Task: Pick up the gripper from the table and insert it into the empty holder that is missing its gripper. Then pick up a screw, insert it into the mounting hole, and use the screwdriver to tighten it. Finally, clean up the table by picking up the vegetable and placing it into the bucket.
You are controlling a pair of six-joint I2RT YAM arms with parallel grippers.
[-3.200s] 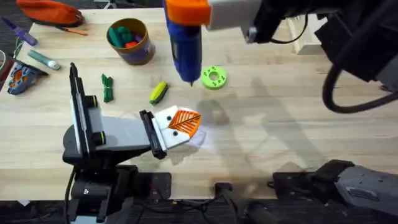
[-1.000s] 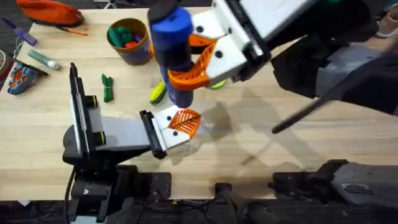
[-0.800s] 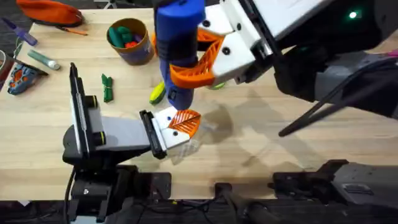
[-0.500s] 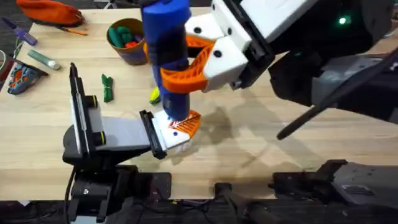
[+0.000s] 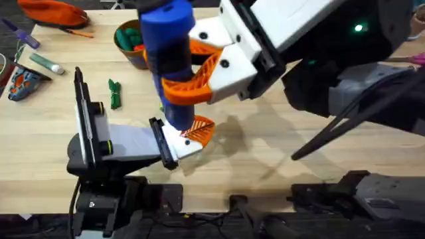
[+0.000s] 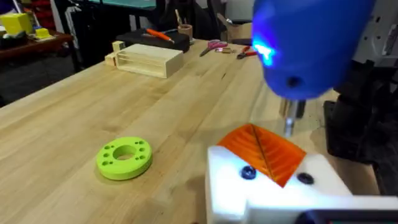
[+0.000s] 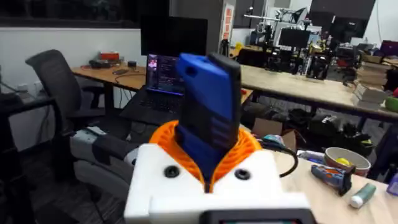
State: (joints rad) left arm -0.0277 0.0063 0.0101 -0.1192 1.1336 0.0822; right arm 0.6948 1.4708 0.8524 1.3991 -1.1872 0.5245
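My right gripper (image 5: 189,83) (image 7: 208,155) is shut on the blue screwdriver (image 5: 166,46) (image 7: 208,106), which it holds upright with the tip down. The silver tip (image 6: 289,121) hovers just behind the orange gripper (image 5: 199,129) (image 6: 267,149) seated in the white holder (image 5: 180,145) (image 6: 273,193) at the end of my left arm, which lies on the table. Two dark screw heads (image 6: 247,173) show on the holder's face. The bucket (image 5: 131,56) stands at the back left, partly behind the screwdriver. A green toy vegetable (image 5: 115,93) lies left of the holder.
A bright-green disc (image 6: 124,158) lies on the wood near the holder. A wooden block (image 6: 146,59) sits at the far table edge. An orange pouch (image 5: 53,13), a tube (image 5: 46,63) and small tools (image 5: 23,79) crowd the back left corner.
The right arm has carried the screwdriver left and down onto the holder, now covering the green disc and a yellow-green vegetable. The left arm has not moved.
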